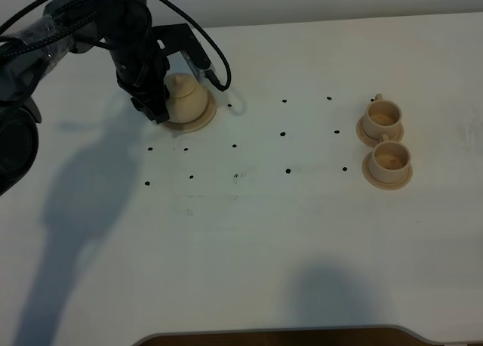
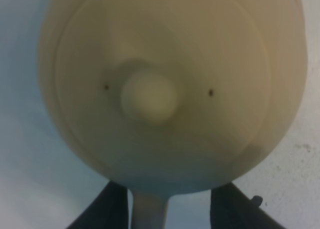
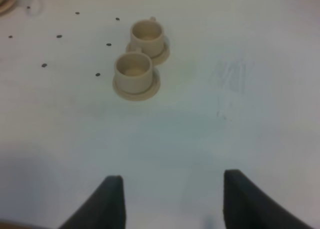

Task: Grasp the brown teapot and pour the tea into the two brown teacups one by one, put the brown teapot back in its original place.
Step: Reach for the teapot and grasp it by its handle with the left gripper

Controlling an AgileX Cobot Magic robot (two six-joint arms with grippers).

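Note:
The brown teapot [image 1: 186, 95] stands lidded on its round saucer, the original place [image 1: 201, 122], at the back left. My left gripper [image 1: 156, 106] is at the pot's left side. In the left wrist view the teapot [image 2: 165, 84] fills the picture, and its handle [image 2: 149, 211] lies between the dark fingers [image 2: 112, 209] of my left gripper [image 2: 170, 204], open with a gap on each side. The two brown teacups [image 1: 382, 117] [image 1: 389, 158] sit on their saucers at the right, also seen as teacups [image 3: 147, 34] [image 3: 133, 69]. My right gripper [image 3: 172, 199] hovers open and empty. The tea is out of view.
Small black dots [image 1: 283, 134] mark the white table [image 1: 249, 240] between teapot and cups. The left arm's cable [image 1: 219, 66] loops just behind the teapot. The table's front edge [image 1: 279, 332] runs along the bottom.

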